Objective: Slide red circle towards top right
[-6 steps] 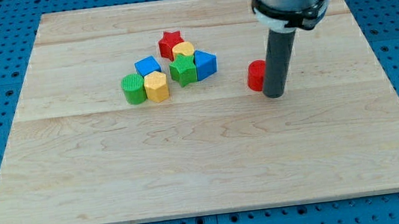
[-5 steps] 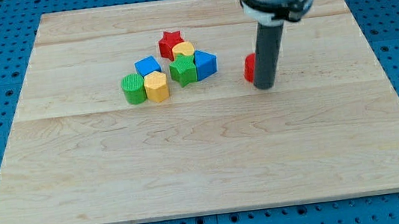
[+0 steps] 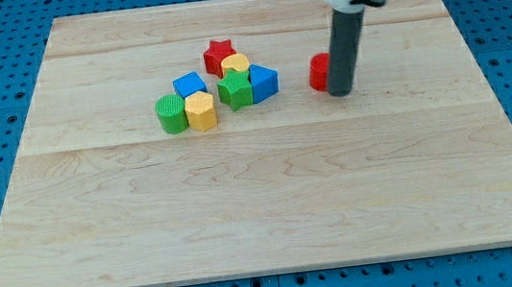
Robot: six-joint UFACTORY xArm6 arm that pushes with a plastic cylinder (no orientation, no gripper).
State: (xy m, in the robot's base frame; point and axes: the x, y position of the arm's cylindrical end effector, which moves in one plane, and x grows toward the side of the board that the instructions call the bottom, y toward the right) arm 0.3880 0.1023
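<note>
The red circle [image 3: 319,73] lies right of the board's middle, in the upper half, partly hidden behind my rod. My tip [image 3: 340,91] rests on the board right against the circle's lower right side. The rod rises from there to the arm's grey body at the view's top.
A cluster sits left of the circle: red star [image 3: 218,54], yellow heart [image 3: 236,66], blue cube [image 3: 188,84], blue block [image 3: 264,83], green star [image 3: 234,90], green cylinder [image 3: 171,113], yellow hexagon [image 3: 200,111]. The wooden board [image 3: 263,201] lies on a blue pegboard.
My tip has moved toward the view's top and slightly left. The red circle has shifted a little up and left with it.
</note>
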